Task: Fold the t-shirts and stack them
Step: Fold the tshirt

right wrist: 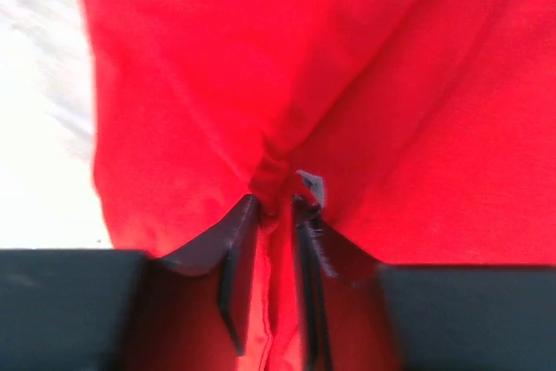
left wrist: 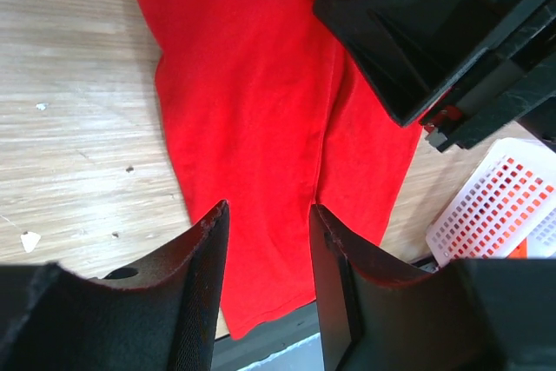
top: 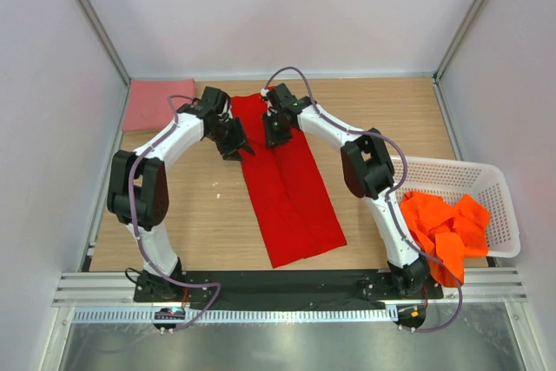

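Several orange t-shirts are sitting unfolded in the basket, near right corner. Mid tabletop, the red t-shirt is lying half folded. The right hand is closing on it nearer the middle, and the left hand is hovering part-open, empty. The pink t-shirt is lying folded, far left corner.

The red t-shirt is showing matt, soft cloth; the desk is showing pale, smooth wood grain; the basket is showing white lattice plastic.
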`<action>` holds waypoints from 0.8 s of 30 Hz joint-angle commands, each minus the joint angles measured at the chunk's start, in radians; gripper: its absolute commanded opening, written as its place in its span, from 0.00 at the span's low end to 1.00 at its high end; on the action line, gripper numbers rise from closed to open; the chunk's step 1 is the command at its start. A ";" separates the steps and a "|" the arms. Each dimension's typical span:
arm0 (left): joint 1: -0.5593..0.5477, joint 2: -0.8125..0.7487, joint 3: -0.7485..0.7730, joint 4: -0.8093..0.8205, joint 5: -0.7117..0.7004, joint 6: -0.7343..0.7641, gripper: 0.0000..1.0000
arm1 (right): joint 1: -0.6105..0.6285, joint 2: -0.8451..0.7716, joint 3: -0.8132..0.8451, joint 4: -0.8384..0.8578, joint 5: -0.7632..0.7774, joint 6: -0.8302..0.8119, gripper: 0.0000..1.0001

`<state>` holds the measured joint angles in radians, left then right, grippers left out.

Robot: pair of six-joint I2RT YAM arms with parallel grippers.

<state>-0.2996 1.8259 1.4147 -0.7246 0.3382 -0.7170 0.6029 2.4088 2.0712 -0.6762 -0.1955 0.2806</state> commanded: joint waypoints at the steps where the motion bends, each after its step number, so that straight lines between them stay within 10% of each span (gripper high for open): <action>1: 0.010 0.009 0.053 0.016 0.027 0.019 0.43 | 0.003 -0.030 0.032 0.007 0.117 -0.008 0.21; 9: 0.011 0.068 0.076 0.027 0.030 -0.005 0.43 | -0.005 -0.065 -0.029 0.018 0.146 -0.003 0.07; 24: 0.017 0.199 0.219 0.025 -0.016 0.001 0.30 | -0.031 -0.085 -0.008 -0.040 0.059 0.049 0.32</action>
<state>-0.2924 2.0178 1.5867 -0.7231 0.3317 -0.7254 0.5846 2.3993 2.0380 -0.6720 -0.0929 0.3038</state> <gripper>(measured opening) 0.312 0.306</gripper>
